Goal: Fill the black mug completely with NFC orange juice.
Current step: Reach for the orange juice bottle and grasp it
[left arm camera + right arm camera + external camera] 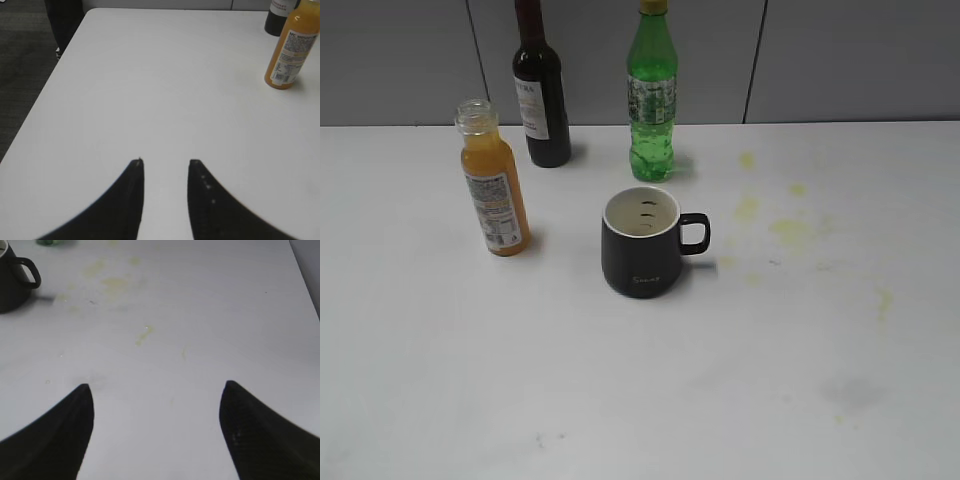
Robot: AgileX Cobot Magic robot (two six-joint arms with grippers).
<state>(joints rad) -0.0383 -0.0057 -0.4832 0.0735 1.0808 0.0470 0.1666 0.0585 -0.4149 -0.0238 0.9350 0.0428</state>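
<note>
The juice (494, 185) stood capless left of the mug (640, 253), ready for pouring. Both grippers, left (166, 162) and right (157, 387), hung open and empty; the mug seemed unfilled.

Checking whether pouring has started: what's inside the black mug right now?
The black mug shows a cream-white inner wall with a few small dark marks; no orange juice is visible inside. Its bottom is hidden by the near rim, so a thin layer there cannot be excluded.
</note>
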